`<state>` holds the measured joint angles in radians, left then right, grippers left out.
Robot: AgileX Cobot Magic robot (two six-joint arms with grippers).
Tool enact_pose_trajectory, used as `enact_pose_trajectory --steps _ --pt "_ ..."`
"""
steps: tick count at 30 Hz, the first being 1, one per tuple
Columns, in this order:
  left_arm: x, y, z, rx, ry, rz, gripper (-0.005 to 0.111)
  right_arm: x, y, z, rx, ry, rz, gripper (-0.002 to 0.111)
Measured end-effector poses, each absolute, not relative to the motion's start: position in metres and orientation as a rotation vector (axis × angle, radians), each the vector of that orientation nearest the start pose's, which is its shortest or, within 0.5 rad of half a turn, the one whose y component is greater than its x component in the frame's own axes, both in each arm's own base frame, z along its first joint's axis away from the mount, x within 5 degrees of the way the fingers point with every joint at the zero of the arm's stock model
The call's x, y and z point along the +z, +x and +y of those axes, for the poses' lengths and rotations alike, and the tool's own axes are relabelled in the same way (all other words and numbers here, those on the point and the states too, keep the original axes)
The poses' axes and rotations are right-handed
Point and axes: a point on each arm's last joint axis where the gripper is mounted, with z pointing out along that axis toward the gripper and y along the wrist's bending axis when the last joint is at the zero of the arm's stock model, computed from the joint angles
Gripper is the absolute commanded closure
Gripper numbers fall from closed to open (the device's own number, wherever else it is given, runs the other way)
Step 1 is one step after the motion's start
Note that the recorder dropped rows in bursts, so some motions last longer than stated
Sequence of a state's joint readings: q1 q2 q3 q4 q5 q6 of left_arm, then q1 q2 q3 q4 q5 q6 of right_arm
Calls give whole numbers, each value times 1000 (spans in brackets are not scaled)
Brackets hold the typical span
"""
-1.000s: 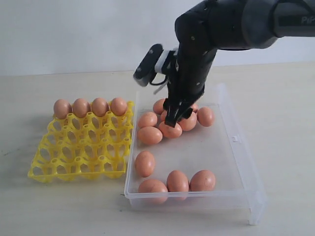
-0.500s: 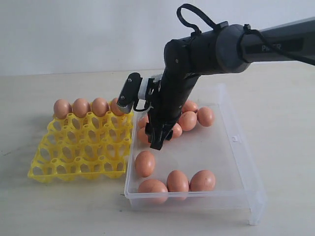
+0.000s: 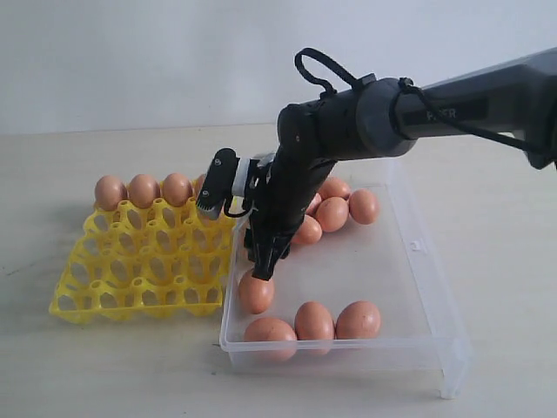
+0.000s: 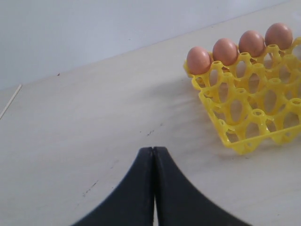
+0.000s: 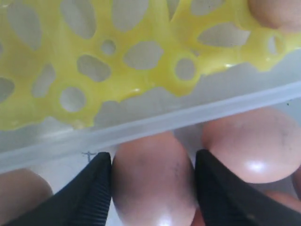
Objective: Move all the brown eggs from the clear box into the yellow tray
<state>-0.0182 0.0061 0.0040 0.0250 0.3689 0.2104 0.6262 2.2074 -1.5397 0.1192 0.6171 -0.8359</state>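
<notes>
**Right gripper over an egg at the box's left wall**

A pale wooden table (image 3: 78, 374) carries everything. On its right side lies the large, shallow, transparent plastic box (image 3: 383, 261), and just left of it, almost touching, stands the bright yellow plastic egg tray (image 3: 139, 261).

The black right arm reaches in from the right, and the right gripper (image 3: 260, 268) points down inside the box, near the left wall.

Its fingers (image 5: 94, 188) stand on both sides of one smooth brown egg (image 3: 256, 294), very close against it. Whether they already press it, I cannot tell.

Three more eggs lie along the near wall and a cluster lies at the far end, partly hidden by the arm. Four eggs (image 4: 225, 49) fill the tray's far row.

The left gripper (image 4: 153, 181) has its jaws pressed together, with nothing between them, above bare table beside the tray.
</notes>
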Motion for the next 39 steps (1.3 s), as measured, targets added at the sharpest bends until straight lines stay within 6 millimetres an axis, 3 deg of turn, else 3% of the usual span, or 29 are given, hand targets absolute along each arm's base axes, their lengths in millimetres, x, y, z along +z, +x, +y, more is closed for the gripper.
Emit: enact_pose_trajectory --steps 5,8,10,12,15,18,23,27,31,36,39 --pt "178 53 0 158 228 1851 107 131 362 269 42 -1749 2153 108" --pt "178 53 0 158 228 1851 107 166 356 257 -35 -1577 2143 108" --pt "178 53 0 158 228 1851 107 190 354 255 1 -1419 2076 108" --pt "178 53 0 158 228 1851 107 212 353 259 85 -1251 2009 108" --pt "178 53 0 158 228 1851 107 228 351 278 208 -1052 1900 108" --pt "178 53 0 158 228 1851 107 220 347 301 283 -983 1867 108" --pt "178 53 0 158 228 1851 107 182 348 348 369 -982 1905 108" --pt "178 53 0 158 228 1851 107 177 355 377 488 -851 1937 108" --pt "178 53 0 158 228 1851 107 176 364 391 601 -691 1971 108" --pt "178 53 0 158 228 1851 107 154 369 398 662 -609 2007 108" --pt "178 53 0 158 228 1851 107 152 369 402 738 -587 1969 108"
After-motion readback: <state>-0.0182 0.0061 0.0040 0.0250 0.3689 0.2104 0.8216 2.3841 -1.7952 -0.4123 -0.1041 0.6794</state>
